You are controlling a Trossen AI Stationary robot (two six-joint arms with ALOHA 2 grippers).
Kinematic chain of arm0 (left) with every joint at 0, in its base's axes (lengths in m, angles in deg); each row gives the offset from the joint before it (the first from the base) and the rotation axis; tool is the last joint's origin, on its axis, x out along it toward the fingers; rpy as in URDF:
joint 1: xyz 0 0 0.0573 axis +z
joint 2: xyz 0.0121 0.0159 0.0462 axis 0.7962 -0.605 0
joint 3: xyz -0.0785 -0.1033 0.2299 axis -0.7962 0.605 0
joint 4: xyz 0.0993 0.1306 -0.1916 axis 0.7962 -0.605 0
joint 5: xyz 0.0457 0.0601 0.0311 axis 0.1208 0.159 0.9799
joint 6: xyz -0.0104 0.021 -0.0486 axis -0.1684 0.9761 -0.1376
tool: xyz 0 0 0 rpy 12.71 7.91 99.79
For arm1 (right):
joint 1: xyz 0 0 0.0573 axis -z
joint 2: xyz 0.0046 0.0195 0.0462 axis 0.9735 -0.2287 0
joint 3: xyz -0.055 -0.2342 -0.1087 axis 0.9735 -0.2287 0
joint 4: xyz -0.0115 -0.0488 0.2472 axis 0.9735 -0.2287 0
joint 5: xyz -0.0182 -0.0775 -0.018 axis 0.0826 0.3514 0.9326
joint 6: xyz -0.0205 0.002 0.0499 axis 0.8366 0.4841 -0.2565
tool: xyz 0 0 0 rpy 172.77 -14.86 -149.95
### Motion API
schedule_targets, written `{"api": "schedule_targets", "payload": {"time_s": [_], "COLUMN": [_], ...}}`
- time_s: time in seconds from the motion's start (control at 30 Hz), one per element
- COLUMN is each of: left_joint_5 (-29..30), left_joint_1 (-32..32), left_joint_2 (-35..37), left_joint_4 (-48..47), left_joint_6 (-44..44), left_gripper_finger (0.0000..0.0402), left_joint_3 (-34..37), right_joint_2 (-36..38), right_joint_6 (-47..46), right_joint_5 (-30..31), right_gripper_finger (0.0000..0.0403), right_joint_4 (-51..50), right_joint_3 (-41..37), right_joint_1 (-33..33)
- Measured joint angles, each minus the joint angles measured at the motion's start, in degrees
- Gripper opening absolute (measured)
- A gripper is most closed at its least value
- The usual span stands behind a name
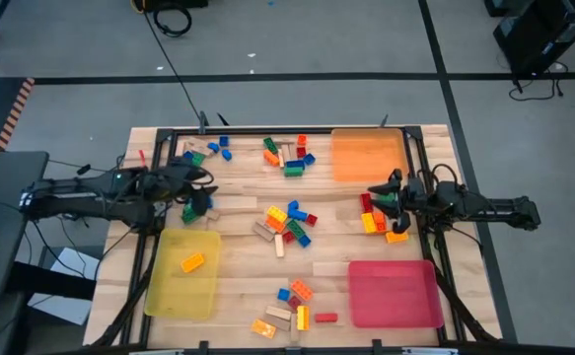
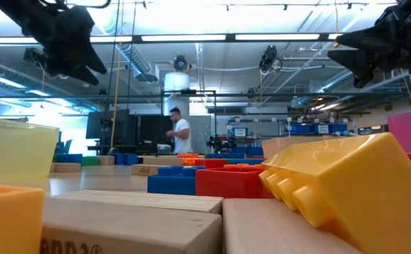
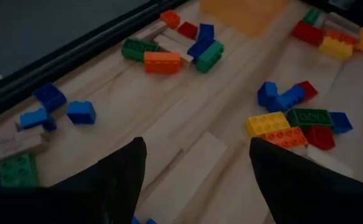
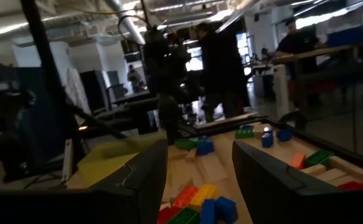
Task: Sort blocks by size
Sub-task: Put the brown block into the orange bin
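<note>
The blocks lie in loose clusters on the wooden table: a middle one [image 1: 287, 222], a far one [image 1: 287, 156], a near one [image 1: 292, 306], and blue ones at the far left [image 1: 213, 148]. One orange block [image 1: 192, 261] lies in the yellow tray [image 1: 183, 296]. My left gripper [image 1: 203, 192] [image 3: 197, 168] hangs open above the table's left part, over a flat wooden plank [image 3: 187, 165], with nothing between its fingers. My right gripper [image 1: 374, 194] [image 4: 197, 165] is open and level at the right, above red and yellow blocks [image 1: 371, 219], holding nothing.
An orange tray [image 1: 368, 156] sits at the far right and a red tray [image 1: 394, 293] at the near right. A dark frame [image 1: 267, 130] runs along the table's far edge. People stand in the room beyond the table.
</note>
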Motion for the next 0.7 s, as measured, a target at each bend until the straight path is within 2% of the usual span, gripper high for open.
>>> {"api": "schedule_targets", "payload": {"time_s": [0.13, 0.33, 0.47, 0.7], "left_joint_5": [-0.1, -0.8, -1.0, -2.3], "left_joint_1": [1.5, 3.7, 5.2, 7.7], "left_joint_2": [-1.4, -1.2, -1.3, -1.3], "left_joint_4": [1.1, 1.2, 1.2, 1.1], "left_joint_6": [-0.6, 0.7, 2.8, 4.3], "left_gripper_finger": [0.0292, 0.0292, 0.0292, 0.0292], "left_joint_3": [0.0, 0.0, 0.0, 0.0], "right_joint_2": [0.0, 0.0, 0.0, -5.2], "right_joint_6": [0.0, -0.1, -0.1, 2.8], "right_joint_5": [2.6, 11.1, 12.0, 19.1], "right_gripper_finger": [0.0195, 0.0195, 0.0195, 0.0195], "right_joint_4": [1.4, 2.6, 3.7, 2.1], "right_joint_3": [0.0, 0.0, 0.4, 7.8], "right_joint_1": [0.0, 0.4, 1.2, 1.3]}}
